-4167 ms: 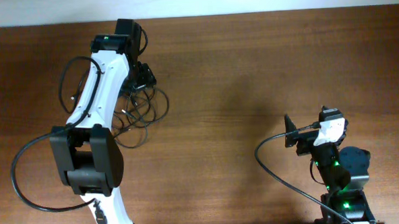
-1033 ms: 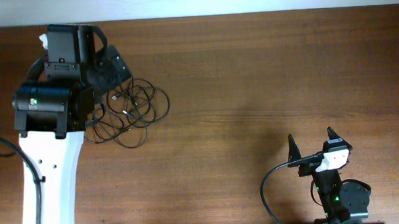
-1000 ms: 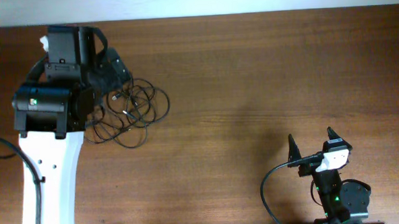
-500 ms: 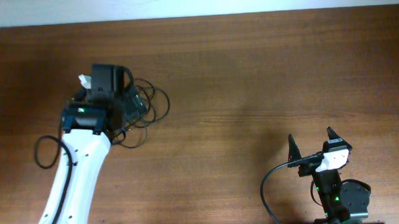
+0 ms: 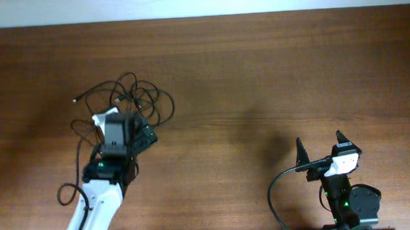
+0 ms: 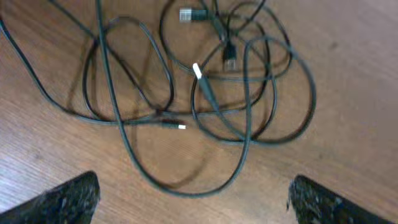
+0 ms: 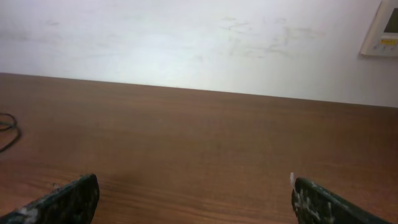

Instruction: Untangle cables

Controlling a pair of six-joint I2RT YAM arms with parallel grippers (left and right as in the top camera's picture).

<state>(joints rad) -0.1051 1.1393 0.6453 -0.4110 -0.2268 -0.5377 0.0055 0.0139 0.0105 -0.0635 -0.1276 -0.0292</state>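
The cables (image 5: 131, 97) are thin black cords in loose overlapping loops on the wooden table at the left. One end with a small plug (image 5: 75, 100) trails out to the left. In the left wrist view the loops (image 6: 205, 93) lie spread ahead, with silver plug ends (image 6: 188, 14) among them. My left gripper (image 5: 144, 140) is open and empty, just in front of the loops (image 6: 193, 202). My right gripper (image 5: 320, 146) is open and empty at the front right, far from the cables (image 7: 193, 199).
The wooden table (image 5: 259, 78) ends at a white wall (image 7: 186, 37) at the back. A pale wall panel (image 7: 382, 28) shows at the upper right of the right wrist view. My left arm's own thick black cable (image 5: 64, 197) loops beside the arm.
My left arm has pulled back from over the cables toward the table's front. The cables lie as before, with one end out to the left. The right arm has moved a little.
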